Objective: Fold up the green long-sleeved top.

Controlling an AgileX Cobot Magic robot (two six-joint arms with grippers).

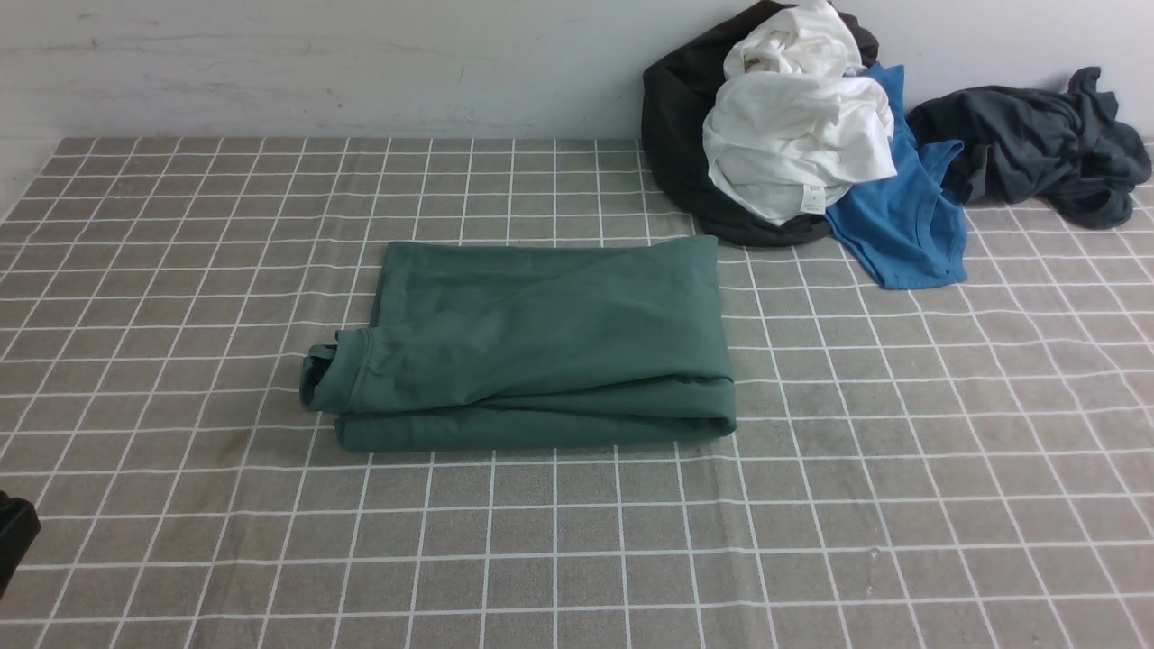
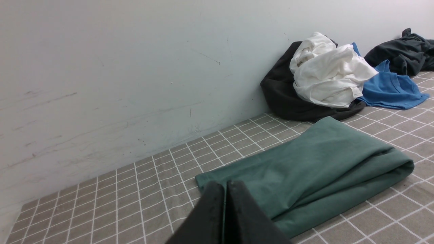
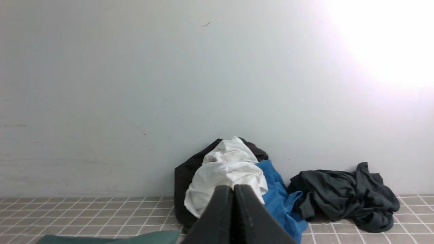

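From the front we see the green long-sleeved top (image 1: 559,333) folded into a rough bundle on the gridded tabletop (image 1: 577,559), left of centre. We judge it soft, floppy and fairly light; we'd pinch several layers at its near edge, since one layer alone could peel away.

Our left wrist shows our left pincer (image 2: 227,186) clenched, holding nothing, and more bare wall left of the top than the front view takes in.

Our right wrist shows the right pincer (image 3: 234,189) likewise clenched and empty, unseen from the front, with only a sliver of the top.
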